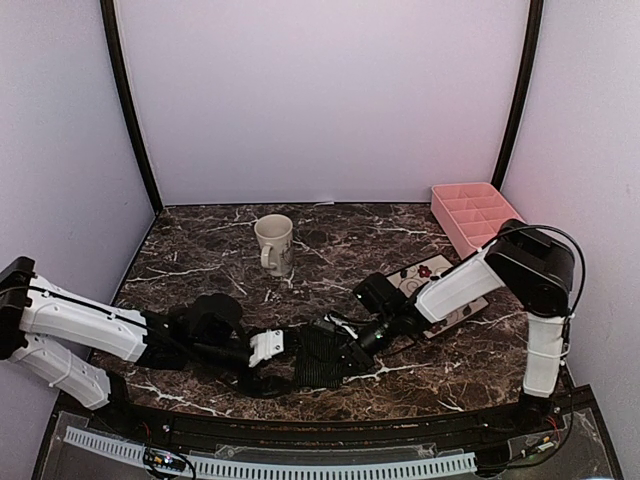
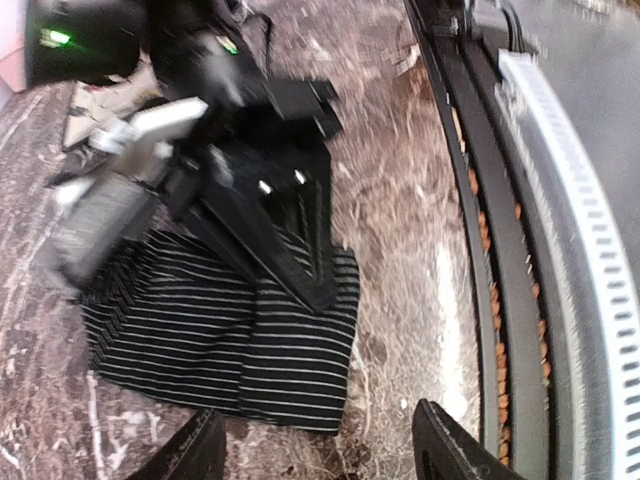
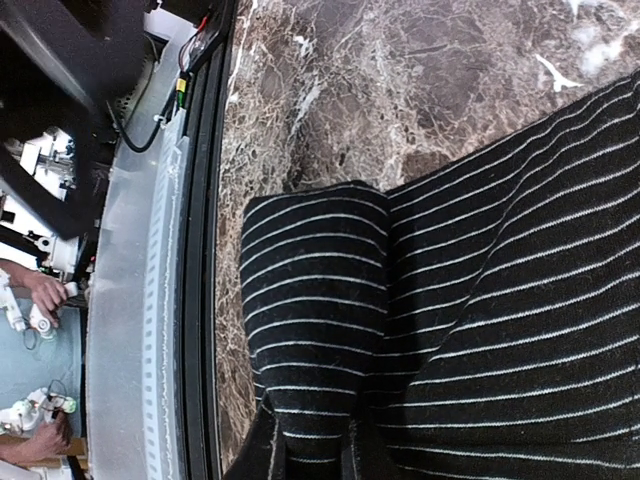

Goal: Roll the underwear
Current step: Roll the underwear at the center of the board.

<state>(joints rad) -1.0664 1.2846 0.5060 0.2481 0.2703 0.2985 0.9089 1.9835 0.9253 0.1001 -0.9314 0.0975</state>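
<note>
Now right fingers (image 2: 288, 245) tight on striped underwear (image 2: 230, 340), left fingers (image 2: 455, 450) apart.

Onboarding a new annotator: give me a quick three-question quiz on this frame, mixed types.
1. True or false: the left end effector is open, with nothing between its fingers.
2. Which end effector pinches the black striped underwear? A left, B right, C neither.
3. Fill in: a white ___ stands upright on the table beyond the underwear.
Key: 1 true; 2 B, the right end effector; 3 mug.
</note>
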